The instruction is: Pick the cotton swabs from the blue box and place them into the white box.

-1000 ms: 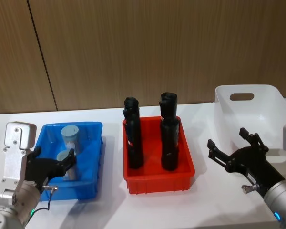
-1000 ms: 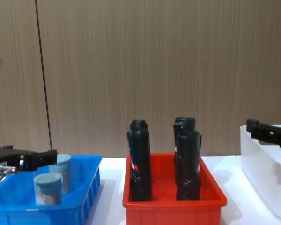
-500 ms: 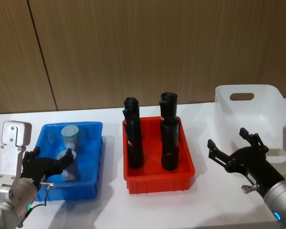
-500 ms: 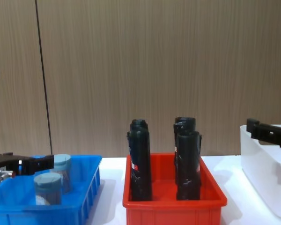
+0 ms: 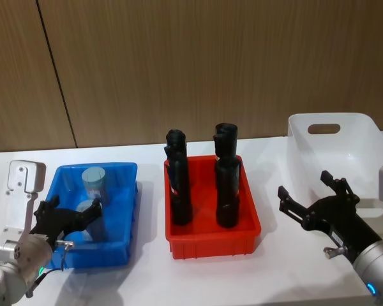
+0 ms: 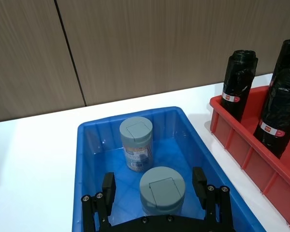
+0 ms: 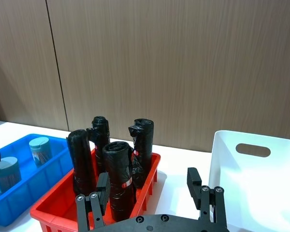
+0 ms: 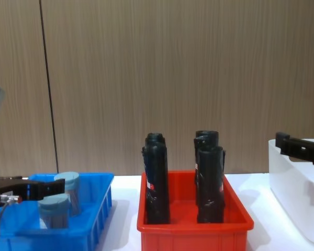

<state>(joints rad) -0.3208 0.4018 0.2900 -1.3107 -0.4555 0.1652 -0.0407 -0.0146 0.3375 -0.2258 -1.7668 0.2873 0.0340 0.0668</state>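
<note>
The blue box (image 5: 112,167) sits at the table's left with two cotton swab jars standing in it, a far jar (image 5: 94,182) and a near jar (image 5: 87,206). My left gripper (image 5: 69,214) is open and low inside the box. In the left wrist view its fingers (image 6: 108,185) flank the near jar (image 6: 162,189) with a gap on each side, and the far jar (image 6: 136,143) stands just beyond. The white box (image 5: 345,148) stands at the far right. My right gripper (image 5: 313,203) hovers open just in front of it, holding nothing.
A red bin (image 5: 212,246) with several tall black wrapped rolls (image 5: 179,185) stands between the two boxes. A wood-panelled wall runs behind the table. Bare white tabletop lies in front of the bins.
My left gripper has sunk lower into the blue box, so its open fingers now sit level with the near jar. The right arm has not moved.
</note>
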